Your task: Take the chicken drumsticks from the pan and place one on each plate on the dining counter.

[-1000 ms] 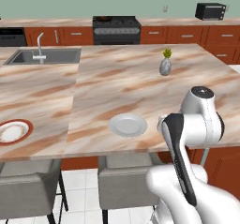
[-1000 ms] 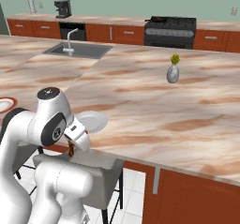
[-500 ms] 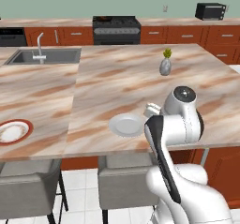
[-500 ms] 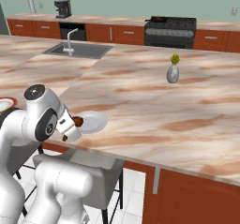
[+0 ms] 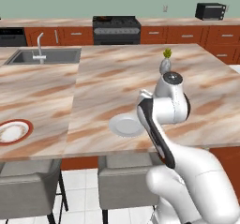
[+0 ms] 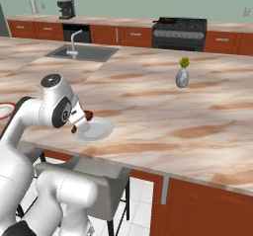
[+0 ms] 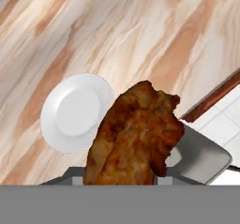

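Orange-brown drumstick is pinched in the claw, hanging just off the near edge of the plain white plate on the marble bench. My guess is it's lining up the drop.

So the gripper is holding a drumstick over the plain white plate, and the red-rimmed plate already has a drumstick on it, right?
Not quite. The gripper does hold a drumstick by the plain white plate, but the red-rimmed plate has no drumstick on it; the left base view shows only its pale centre.
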Robot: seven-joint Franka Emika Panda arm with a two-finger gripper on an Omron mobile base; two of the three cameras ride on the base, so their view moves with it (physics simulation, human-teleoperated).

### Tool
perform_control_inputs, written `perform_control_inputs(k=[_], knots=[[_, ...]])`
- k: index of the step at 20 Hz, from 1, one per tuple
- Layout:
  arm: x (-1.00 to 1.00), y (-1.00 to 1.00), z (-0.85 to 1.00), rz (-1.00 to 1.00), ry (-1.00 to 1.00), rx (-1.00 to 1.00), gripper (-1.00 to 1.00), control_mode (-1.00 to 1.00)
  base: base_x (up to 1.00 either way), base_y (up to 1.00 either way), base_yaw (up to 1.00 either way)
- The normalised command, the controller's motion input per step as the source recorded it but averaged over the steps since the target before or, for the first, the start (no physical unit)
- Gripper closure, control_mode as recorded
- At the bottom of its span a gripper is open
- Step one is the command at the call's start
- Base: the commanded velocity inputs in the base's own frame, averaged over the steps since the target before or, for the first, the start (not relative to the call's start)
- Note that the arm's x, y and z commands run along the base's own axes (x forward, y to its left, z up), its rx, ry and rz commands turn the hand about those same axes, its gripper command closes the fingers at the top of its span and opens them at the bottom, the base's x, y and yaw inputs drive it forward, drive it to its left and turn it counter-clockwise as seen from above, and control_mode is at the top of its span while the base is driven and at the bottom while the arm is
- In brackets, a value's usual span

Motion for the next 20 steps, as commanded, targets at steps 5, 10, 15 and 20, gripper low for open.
perform_control_inputs(k=[5,10,15,20], knots=[[0.68,0.08,-0.08,0.0,0.0,0.03,1.0,-1.0,0.0,0.0,0.0],[0.68,0.29,-0.37,0.0,0.0,0.0,1.0,-1.0,0.0,0.0,0.0],[0.69,0.36,-0.53,0.0,0.06,0.0,1.0,-1.0,0.0,0.0,0.0],[0.51,0.2,-0.62,0.0,0.08,0.0,1.0,-1.0,0.0,0.0,0.0]])
